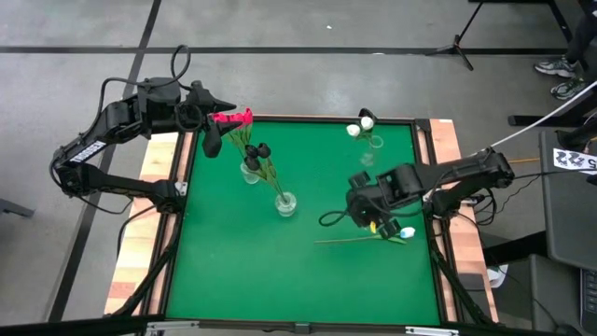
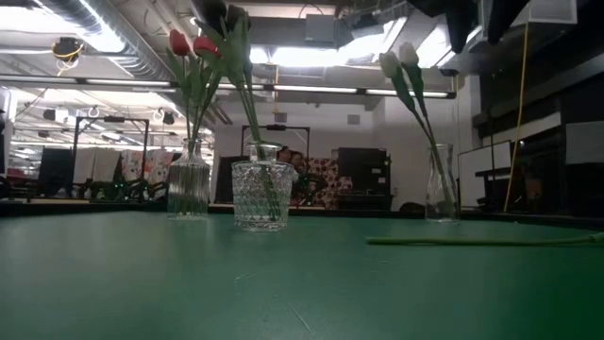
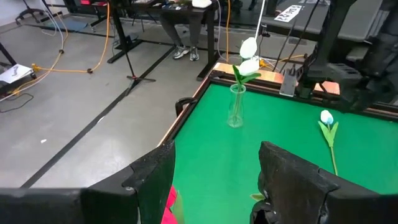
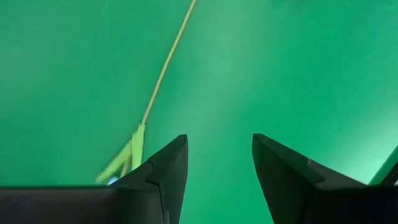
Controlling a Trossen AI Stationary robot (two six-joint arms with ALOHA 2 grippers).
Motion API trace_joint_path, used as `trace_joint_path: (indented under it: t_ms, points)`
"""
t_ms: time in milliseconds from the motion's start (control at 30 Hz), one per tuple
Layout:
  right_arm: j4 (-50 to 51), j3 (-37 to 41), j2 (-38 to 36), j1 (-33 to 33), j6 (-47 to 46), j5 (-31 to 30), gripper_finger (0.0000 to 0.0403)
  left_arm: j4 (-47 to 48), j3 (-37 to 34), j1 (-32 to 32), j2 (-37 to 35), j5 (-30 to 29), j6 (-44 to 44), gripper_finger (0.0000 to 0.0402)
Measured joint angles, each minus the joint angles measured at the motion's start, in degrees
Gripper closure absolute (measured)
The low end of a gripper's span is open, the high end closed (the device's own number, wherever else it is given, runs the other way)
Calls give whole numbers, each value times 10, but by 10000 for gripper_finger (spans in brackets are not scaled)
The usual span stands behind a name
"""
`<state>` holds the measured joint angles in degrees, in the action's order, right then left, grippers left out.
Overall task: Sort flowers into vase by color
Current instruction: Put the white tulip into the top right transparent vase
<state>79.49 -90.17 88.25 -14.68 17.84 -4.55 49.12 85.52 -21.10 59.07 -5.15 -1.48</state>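
Note:
One white tulip (image 1: 408,232) lies flat on the green table, and its stem (image 2: 481,242) runs toward the table's left. My right gripper (image 1: 371,217) hovers open well above it, fingers pointing down, with the stem (image 4: 165,68) and leaves (image 4: 124,158) below its fingertips (image 4: 217,162). Pink tulips (image 1: 238,119) stand in a clear vase (image 1: 250,171), black tulips (image 1: 261,149) in a cut-glass vase (image 1: 285,203), and white tulips (image 1: 362,123) in a thin vase (image 1: 373,142). My left gripper (image 1: 222,123) is open, high at the far left, with the pink heads (image 3: 169,205) by its fingers; whether they touch, I cannot tell.
The three vases stand in the table's far half: pink (image 2: 189,189), black (image 2: 261,195), white (image 2: 440,194). A raised dark rim (image 1: 427,187) frames the green mat. Bare green surface (image 1: 280,280) fills the near half. A person's shoes (image 1: 560,67) show on the floor at the far right.

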Motion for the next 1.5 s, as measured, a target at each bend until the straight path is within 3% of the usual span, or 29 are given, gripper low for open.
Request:
trace_joint_path:
  t_ms: [167,367,700,1000,1267,1500]
  points:
    - [-57,68,-11,-4,-32,13,223,0,0,0,0,0,0,171]
    - [-199,200,-41,-3,-43,61,223,7,0,0,0,0,0,171]
    - [-347,381,-104,-51,-203,87,223,18,0,0,0,0,11,171]
    - [-422,442,-105,-135,-313,32,223,18,0,0,0,0,11,171]
    - [-438,479,-104,-133,-356,-9,223,17,0,0,0,0,15,171]
    - [-442,480,-71,-134,-341,1,223,17,0,0,0,0,23,171]
